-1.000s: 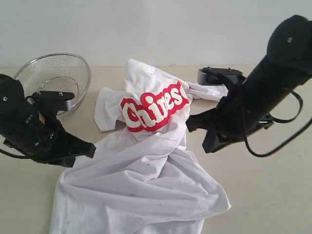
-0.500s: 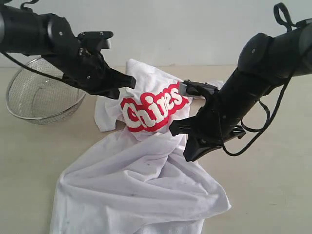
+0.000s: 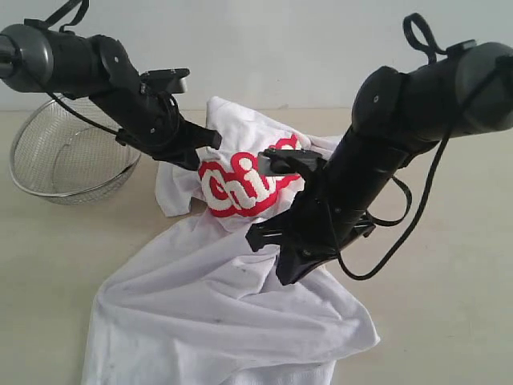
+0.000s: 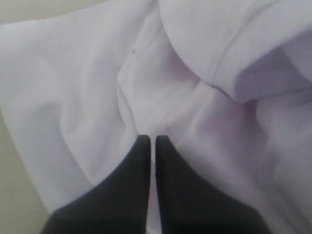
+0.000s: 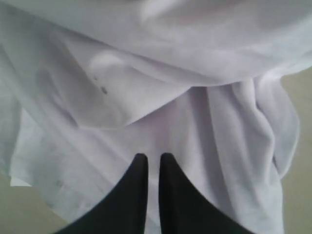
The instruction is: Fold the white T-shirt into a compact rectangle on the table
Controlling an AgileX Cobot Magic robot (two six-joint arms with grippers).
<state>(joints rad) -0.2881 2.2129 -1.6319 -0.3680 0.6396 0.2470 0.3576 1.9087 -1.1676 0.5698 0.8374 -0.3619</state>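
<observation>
A wide pale beige table (image 3: 449, 321) fills the room's foreground, and the white T-shirt (image 3: 216, 313) lies crumpled across its middle. The shirt is unfolded: its plain lower half spreads toward the near edge, and its red lettered band (image 3: 228, 192) is bunched up toward the back wall. Two black robot arms lean in over the cloth. The right arm (image 3: 377, 152) reaches across the middle of the shirt, partly hiding the lettering. The left arm (image 3: 120, 88) stretches from the far left to the shirt's upper edge. A wire-mesh bowl (image 3: 56, 164) sits tilted on the table behind the left arm, just beside the shirt. The left gripper (image 4: 152, 139) has its jaws pressed together over wrinkled white fabric. The right gripper (image 5: 153, 157) is likewise drawn closed above the folds, with nothing seen between its tips.
</observation>
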